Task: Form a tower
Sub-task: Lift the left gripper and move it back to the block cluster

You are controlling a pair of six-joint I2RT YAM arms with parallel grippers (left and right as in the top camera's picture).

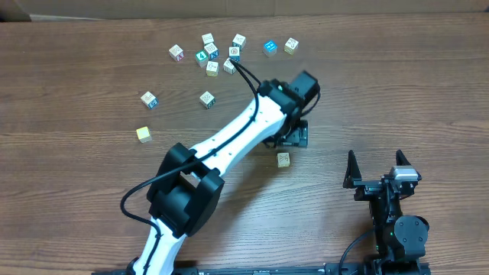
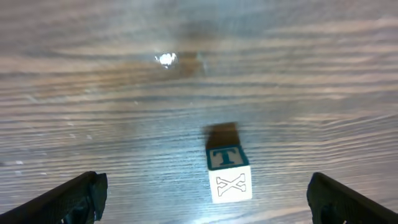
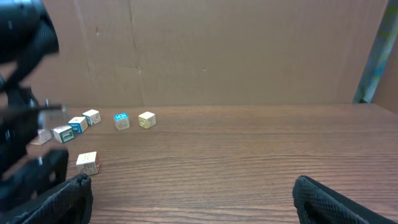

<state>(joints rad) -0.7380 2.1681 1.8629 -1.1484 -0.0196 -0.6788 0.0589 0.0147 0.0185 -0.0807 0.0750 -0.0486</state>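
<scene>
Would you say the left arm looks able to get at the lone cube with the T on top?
Probably yes. The left gripper hangs just short of the T cube with its jaws wide open; the cube sits on bare table between them, slightly ahead, and nothing stands in the way.

Both arms open-jawed, the left one stretched out

The left arm (image 1: 229, 145) reaches from its base at 7 o'clock diagonally toward 1 o'clock, with the elbow bent near the base and the wrist tipped downward. The left gripper (image 1: 294, 136) faces down, its fingers (image 2: 74, 199) spread wide and holding nothing. The right arm (image 1: 397, 229) sits folded at 5 o'clock. The right gripper (image 1: 376, 172) aims toward 12 o'clock, jaws wide apart and empty
</scene>
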